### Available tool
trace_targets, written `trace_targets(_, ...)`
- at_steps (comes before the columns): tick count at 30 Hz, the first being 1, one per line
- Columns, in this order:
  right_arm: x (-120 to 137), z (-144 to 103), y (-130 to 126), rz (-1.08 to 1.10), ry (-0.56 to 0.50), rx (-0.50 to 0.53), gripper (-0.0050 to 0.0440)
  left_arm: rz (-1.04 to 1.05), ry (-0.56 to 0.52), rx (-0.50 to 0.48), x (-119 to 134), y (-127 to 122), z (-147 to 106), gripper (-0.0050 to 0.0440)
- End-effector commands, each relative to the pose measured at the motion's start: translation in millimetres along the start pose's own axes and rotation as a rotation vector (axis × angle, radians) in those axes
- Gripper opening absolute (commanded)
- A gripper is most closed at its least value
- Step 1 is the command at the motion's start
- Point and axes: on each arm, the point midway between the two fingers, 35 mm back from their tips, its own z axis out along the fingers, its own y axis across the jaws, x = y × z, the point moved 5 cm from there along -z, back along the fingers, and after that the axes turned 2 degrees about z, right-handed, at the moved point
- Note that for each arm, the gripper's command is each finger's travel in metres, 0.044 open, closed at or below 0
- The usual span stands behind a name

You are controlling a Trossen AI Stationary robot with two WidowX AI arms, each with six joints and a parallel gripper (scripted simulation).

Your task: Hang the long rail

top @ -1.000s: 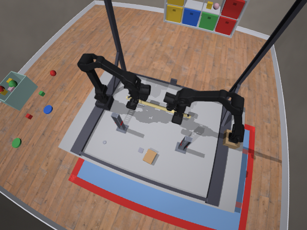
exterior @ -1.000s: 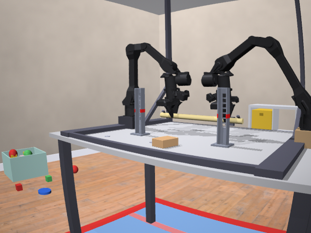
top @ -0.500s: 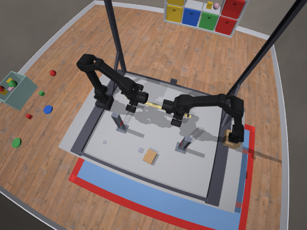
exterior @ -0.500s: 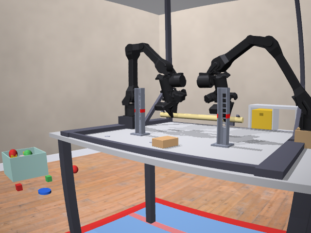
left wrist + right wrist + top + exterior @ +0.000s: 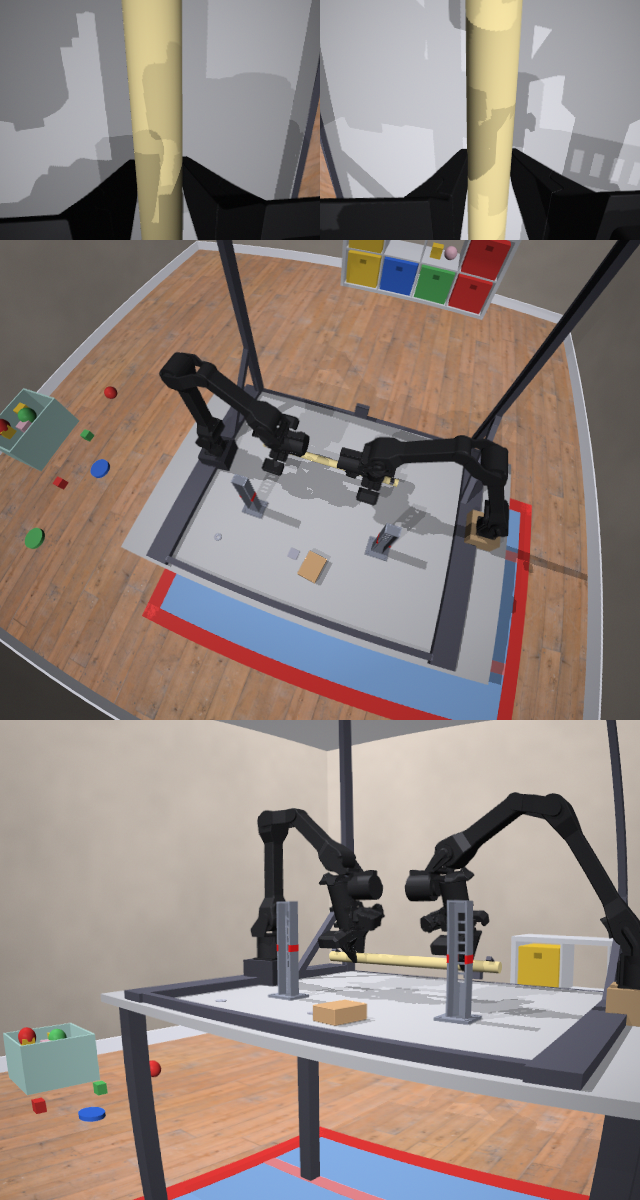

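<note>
1. My left gripper point(image 5: 376, 480) point(image 5: 473, 962) point(image 5: 158, 165) and right gripper point(image 5: 280, 444) point(image 5: 353, 957) point(image 5: 488, 155) are both pinching the long rail point(image 5: 323, 460) point(image 5: 403, 960) point(image 5: 155, 75) point(image 5: 492, 60).
2. I'm holding it above the table point(image 5: 330, 529) point(image 5: 403, 1035), apart from both posts point(image 5: 247, 493) point(image 5: 459, 983).

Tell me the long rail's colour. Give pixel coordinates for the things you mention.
Pale yellow; the rail point(image 5: 321, 460) point(image 5: 403, 960) point(image 5: 155, 90) point(image 5: 492, 70) shows best in the left wrist view.
</note>
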Motion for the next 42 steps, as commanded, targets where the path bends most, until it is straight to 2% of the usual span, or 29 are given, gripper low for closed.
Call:
trace_targets(1,-0.5,3.1,-1.5,-0.005,-0.008,-0.006,-0.005,0.015,-0.031,0.004,-2.0,-1.8,-5.4,-0.005)
trace_targets(5,-0.5,7.5,-3.1,-0.005,-0.008,-0.006,-0.005,0.015,-0.031,0.004,-2.1,-0.1,-1.1,-0.005)
trace_targets(18,-0.5,56.1,-21.4,-0.005,-0.007,-0.006,-0.005,0.015,-0.031,0.004,-3.5,17.0,42.8,-0.005)
trace_targets(38,-0.4,59.0,-22.4,-0.005,-0.007,-0.006,-0.005,0.015,-0.031,0.004,-3.7,19.7,50.0,-0.005)
trace_targets(39,-0.4,59.0,-22.4,-0.005,-0.007,-0.006,0.0024,0.015,-0.031,0.004,-3.7,19.7,50.0,-0.005)
trace_targets(42,-0.4,59.0,-22.4,-0.005,-0.007,-0.006,0.0096,0.015,-0.031,0.004,-3.7,19.7,50.0,-0.005)
